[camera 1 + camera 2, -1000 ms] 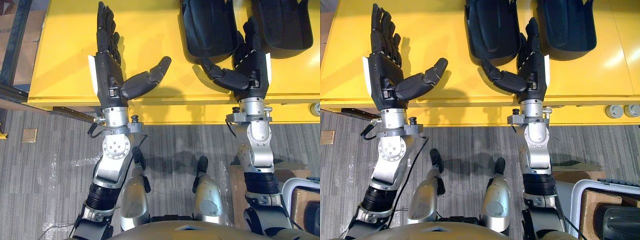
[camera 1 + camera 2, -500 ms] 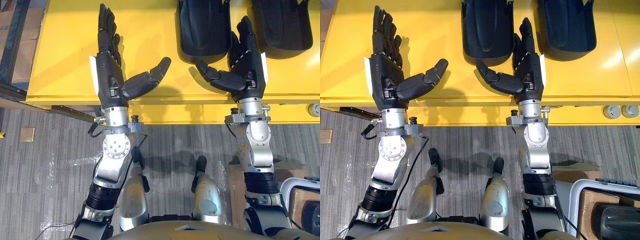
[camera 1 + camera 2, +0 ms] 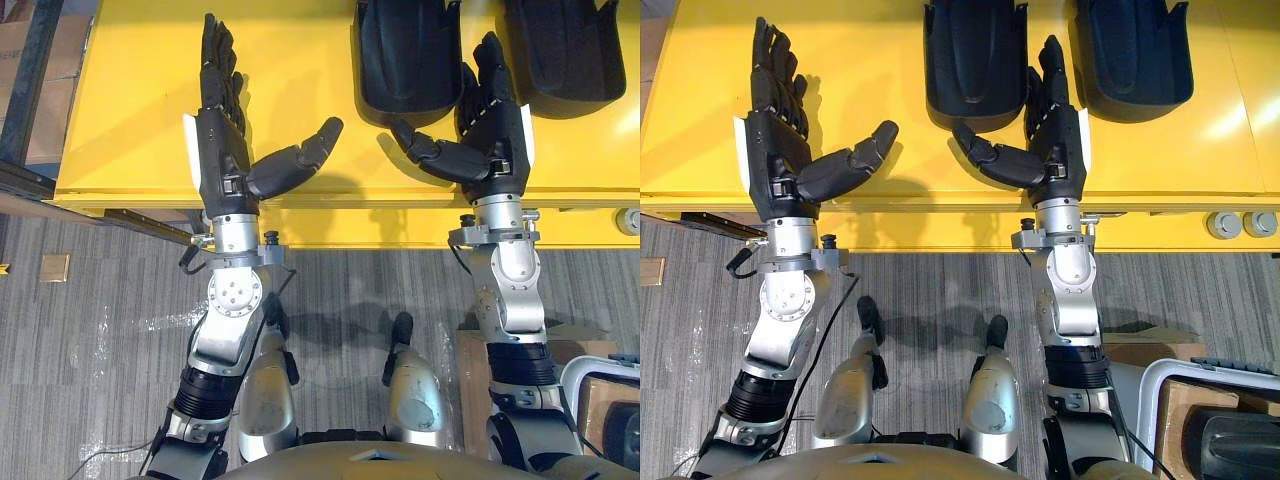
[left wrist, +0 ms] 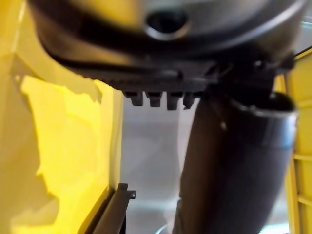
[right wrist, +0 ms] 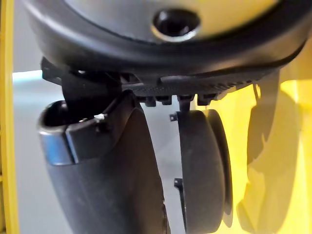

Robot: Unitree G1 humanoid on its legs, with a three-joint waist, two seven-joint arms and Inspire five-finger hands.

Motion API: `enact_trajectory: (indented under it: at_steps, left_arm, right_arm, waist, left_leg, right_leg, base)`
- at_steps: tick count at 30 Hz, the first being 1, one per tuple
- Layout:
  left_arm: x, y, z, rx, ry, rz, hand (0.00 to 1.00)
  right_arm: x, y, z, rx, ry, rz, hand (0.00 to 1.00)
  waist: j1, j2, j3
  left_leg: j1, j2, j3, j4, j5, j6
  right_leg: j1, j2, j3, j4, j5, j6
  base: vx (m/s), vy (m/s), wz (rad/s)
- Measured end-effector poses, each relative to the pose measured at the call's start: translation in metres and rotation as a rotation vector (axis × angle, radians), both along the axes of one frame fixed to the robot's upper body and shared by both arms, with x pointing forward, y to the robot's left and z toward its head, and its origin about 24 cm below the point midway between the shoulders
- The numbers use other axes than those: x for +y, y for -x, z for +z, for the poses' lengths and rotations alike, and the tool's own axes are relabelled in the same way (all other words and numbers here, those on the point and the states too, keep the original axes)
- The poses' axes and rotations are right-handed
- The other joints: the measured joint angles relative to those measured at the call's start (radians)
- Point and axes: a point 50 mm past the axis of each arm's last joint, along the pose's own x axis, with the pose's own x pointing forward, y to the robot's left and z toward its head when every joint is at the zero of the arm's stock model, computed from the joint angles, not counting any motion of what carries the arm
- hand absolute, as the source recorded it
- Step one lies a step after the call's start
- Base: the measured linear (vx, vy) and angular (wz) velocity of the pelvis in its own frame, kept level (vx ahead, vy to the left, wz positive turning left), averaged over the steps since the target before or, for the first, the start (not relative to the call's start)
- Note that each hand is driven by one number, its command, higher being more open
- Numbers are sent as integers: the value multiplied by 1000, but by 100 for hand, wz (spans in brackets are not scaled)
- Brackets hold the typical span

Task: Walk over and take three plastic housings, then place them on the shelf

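Over the yellow counter (image 3: 300, 60), left hand (image 3: 220, 150) and right hand (image 3: 495, 140) hold fingers straight, empty. Black housing (image 3: 405, 50) at twelve o'clock, second housing (image 3: 570, 45) at two.

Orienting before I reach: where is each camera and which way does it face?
Left eye view: head, looking down on the yellow flat table top, two black curved plastic housings, both arms, open left hand and right hand.
Right eye view: beside it; shares that whole scene.
Left wrist view: along the left hand, over the table top.
Right wrist view: along the right hand; dark rounded edge, perhaps a housing.
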Motion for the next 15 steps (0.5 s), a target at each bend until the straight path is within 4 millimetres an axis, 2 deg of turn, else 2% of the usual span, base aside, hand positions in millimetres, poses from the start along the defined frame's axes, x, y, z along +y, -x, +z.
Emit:
enact_trajectory:
  at_steps: [5,10,15]
  left_arm:
    - [-2,0,0,2,-2,-10,100]
    - [-5,0,-1,6,-9,-23,100]
    - [-5,0,-1,7,-11,-26,100]
  right_arm:
    - [1,2,13,-106,124,-170,100]
    - [4,5,32,-241,153,-226,100]
    - [7,5,33,-255,227,-254,100]
  waist:
    - [0,-1,0]
    - [-1,-7,-2]
    - [1,-10,-1]
  left_leg:
    - [0,0,0,0,0,0]
    - [0,0,0,0,0,0]
    - [-2,0,-2,0,0,0]
  right_leg:
    - [0,0,0,0,0,1]
    - [0,0,0,0,3,5]
    - [0,0,-3,0,3,5]
  base:
    - [0,0,0]
    - [0,0,0]
    - [0,0,0]
